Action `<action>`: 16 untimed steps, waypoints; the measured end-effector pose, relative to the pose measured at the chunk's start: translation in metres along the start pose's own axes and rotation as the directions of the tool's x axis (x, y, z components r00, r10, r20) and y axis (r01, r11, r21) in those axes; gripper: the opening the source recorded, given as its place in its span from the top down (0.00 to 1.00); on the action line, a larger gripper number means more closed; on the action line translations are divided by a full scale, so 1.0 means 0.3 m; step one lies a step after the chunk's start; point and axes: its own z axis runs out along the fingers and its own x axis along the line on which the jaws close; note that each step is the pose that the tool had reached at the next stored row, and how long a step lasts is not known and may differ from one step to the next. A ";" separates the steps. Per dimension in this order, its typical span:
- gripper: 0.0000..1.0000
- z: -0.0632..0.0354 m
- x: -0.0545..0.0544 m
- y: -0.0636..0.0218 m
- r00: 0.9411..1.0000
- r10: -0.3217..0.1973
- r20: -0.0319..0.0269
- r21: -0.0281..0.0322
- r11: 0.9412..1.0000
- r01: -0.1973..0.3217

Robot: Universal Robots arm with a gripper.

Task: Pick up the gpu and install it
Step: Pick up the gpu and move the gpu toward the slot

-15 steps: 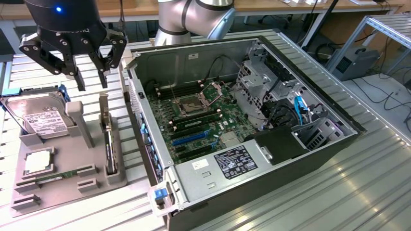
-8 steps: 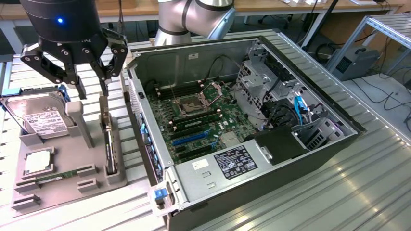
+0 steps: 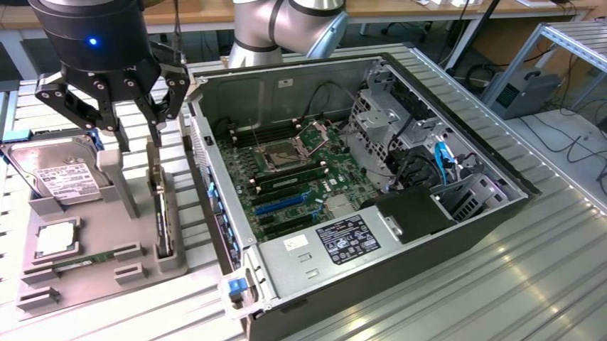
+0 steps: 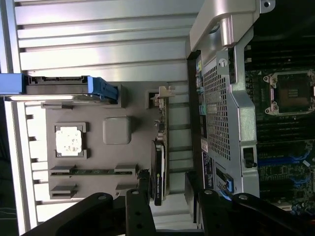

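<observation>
Approach step: the spread, empty gripper (image 3: 133, 129) hovers over the upright gpu (image 3: 163, 213) at its five o'clock. Gripping likely calls for straddling its thin edge.

The gpu (image 3: 163, 213) stands upright on its long edge, slotted into a grey holder (image 3: 85, 277) at the exterior view's left, just beside the open computer case (image 3: 294, 266). Edge-on it looks thin and dark, with its silver bracket (image 4: 165, 94) at the far end.
</observation>
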 end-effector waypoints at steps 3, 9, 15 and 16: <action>0.58 0.002 0.000 0.000 1.000 0.000 0.000 0.000 1.000 0.000; 0.58 0.045 0.001 -0.001 1.000 0.000 0.000 0.003 1.000 0.000; 0.58 0.103 0.003 -0.003 1.000 0.000 0.001 0.007 1.000 0.000; 0.58 0.107 0.003 -0.003 1.000 0.000 0.001 0.007 1.000 0.000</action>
